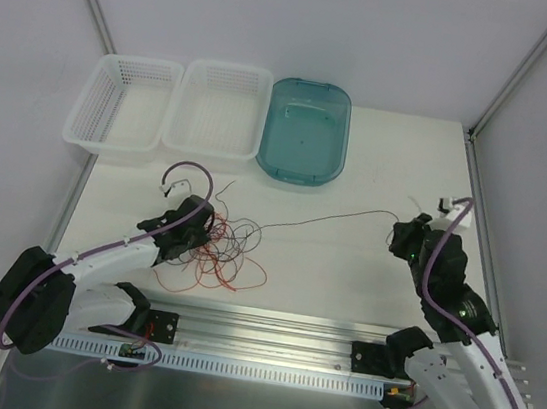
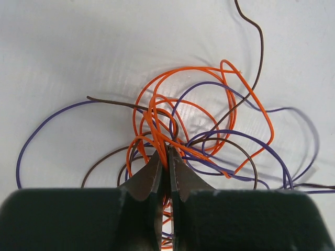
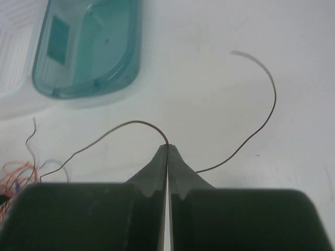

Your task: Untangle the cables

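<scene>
1. Although one brown wire (image 1: 332,216) is stretched out to the right, the cables (image 1: 222,250) are mostly gathered in a knot on the left half of the table (image 1: 344,284), just ahead of the left arm.
2. In the left wrist view the knot (image 2: 193,125) is seen to be made of orange, purple and brown strands, looped through one another and crossed many times.
3. The left gripper (image 2: 167,152) is closed to a narrow slit at the near edge of the knot. Orange strands are pinched between its fingers, but how many are caught cannot be told.
4. The brown wire is led from the knot across the table to the right gripper (image 3: 167,148), whose fingers are pressed together on it. A free tail is curled away to the right of the tips.
5. Between the two grippers that wire is drawn out long and only slightly bowed, so it is judged partly teased out. Its other end is lost among the loops.
6. Progress is judged to be early. No strand is seen lying fully apart from the rest, and the orange and purple loops are not yet separated at all.
7. At the far edge two white baskets (image 1: 218,106) and a teal tray (image 1: 306,128) are set side by side, and no wire is seen in any of them.
</scene>
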`<action>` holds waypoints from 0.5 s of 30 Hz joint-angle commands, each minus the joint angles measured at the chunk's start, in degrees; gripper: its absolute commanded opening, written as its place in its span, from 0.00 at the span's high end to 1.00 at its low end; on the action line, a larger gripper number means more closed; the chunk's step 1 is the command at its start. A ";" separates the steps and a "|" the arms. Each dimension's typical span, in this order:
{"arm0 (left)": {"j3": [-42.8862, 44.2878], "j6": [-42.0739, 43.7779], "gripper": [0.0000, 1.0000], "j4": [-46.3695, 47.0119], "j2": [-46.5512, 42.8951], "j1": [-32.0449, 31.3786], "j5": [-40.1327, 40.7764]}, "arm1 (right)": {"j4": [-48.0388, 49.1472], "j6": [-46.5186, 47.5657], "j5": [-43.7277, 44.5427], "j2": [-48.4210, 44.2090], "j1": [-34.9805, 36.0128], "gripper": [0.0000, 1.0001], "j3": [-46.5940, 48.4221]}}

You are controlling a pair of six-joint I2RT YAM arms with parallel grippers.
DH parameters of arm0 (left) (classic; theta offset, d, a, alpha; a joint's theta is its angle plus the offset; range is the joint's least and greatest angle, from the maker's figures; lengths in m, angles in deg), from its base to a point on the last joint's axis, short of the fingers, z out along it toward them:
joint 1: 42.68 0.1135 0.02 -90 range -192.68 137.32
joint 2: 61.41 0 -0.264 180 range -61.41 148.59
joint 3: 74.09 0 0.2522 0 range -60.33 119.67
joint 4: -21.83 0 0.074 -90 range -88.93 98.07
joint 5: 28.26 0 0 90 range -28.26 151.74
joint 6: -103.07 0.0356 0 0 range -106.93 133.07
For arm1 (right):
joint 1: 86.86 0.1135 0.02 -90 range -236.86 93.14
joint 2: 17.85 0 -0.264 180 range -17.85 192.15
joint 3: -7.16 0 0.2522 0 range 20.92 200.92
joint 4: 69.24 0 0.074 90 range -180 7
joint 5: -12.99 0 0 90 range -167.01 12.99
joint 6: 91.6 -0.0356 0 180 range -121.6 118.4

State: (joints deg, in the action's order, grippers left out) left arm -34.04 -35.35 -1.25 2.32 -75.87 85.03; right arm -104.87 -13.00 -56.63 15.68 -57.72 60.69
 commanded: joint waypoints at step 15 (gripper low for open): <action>-1.24 1.48 0.98 -1.40 -3.25 2.69 2.29 | -7.23 -1.36 1.26 1.40 -11.22 0.99 1.36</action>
State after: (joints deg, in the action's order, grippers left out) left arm -35.16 -35.33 -1.88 0.79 -74.05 86.36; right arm -111.51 -15.95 -49.70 10.35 -68.75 59.97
